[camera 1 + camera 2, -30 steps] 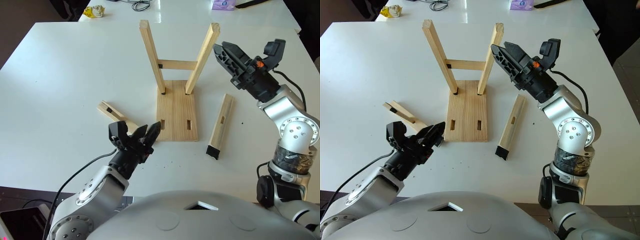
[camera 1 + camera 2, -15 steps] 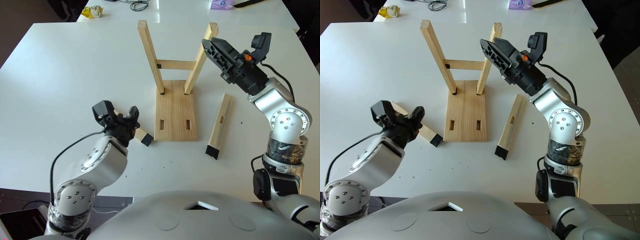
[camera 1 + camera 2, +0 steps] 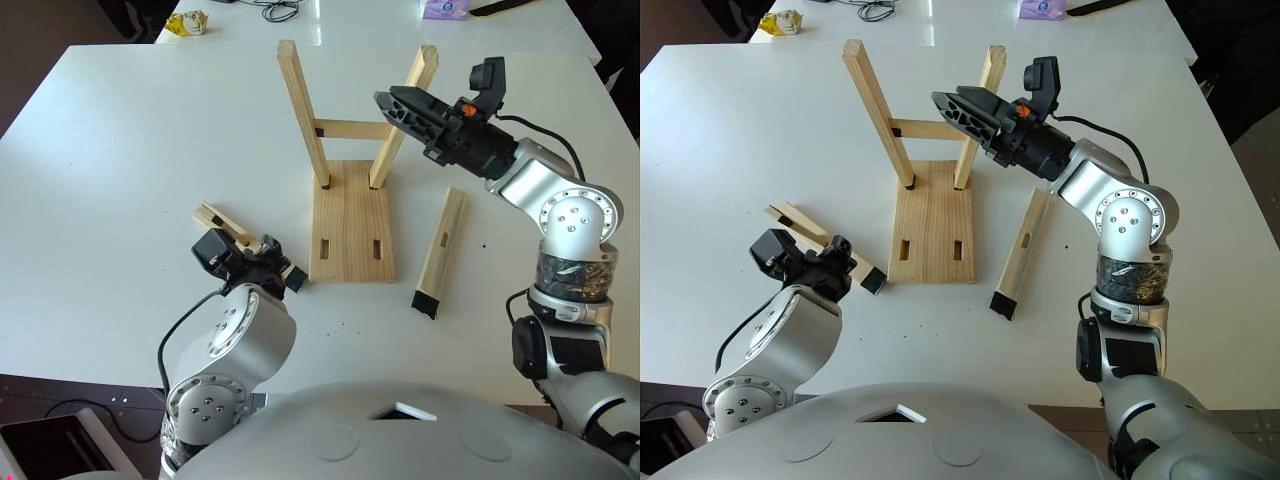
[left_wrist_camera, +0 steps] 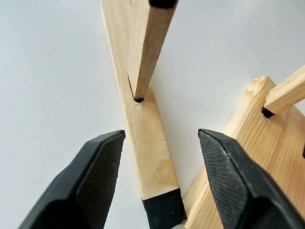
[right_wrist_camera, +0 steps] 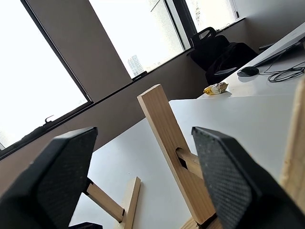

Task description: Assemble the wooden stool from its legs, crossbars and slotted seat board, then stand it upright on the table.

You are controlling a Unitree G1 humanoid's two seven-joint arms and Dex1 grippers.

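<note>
Lying flat near the middle of the white desk (image 3: 120, 130) is the pale rectangular wooden seat board (image 3: 350, 225), with two empty slots at its near end. Two square pale wooden legs stand plugged into its far end, the left upright leg (image 3: 303, 115) and the right upright leg (image 3: 385, 165). Both lean outward a bit and are joined by a short wooden crossbar (image 3: 352, 129) (so a partial stool, upside down).

A loose wooden leg with a black end cap (image 3: 441, 252) lies flat on the desk just right of the seat board, apart from it. Left of the board lies another black-capped wooden leg (image 4: 155, 167) with a second short crossbar (image 4: 145, 47) stuck in its slot. Its capped end is right by the board's near left corner.

The left tool (image 4: 161, 136) is open, its fingers (image 4: 100, 186) above that capped leg near the cap and not closed on it. The right tool (image 3: 400, 105) is up off the desk at the right upright leg, also open and gripping nothing (contact with the leg cannot be told). In the right wrist view the left upright leg sits farther off, seen through the gap between the fingers.

A yellow crumpled wrapper (image 3: 188, 22) lies on the far desk.
</note>
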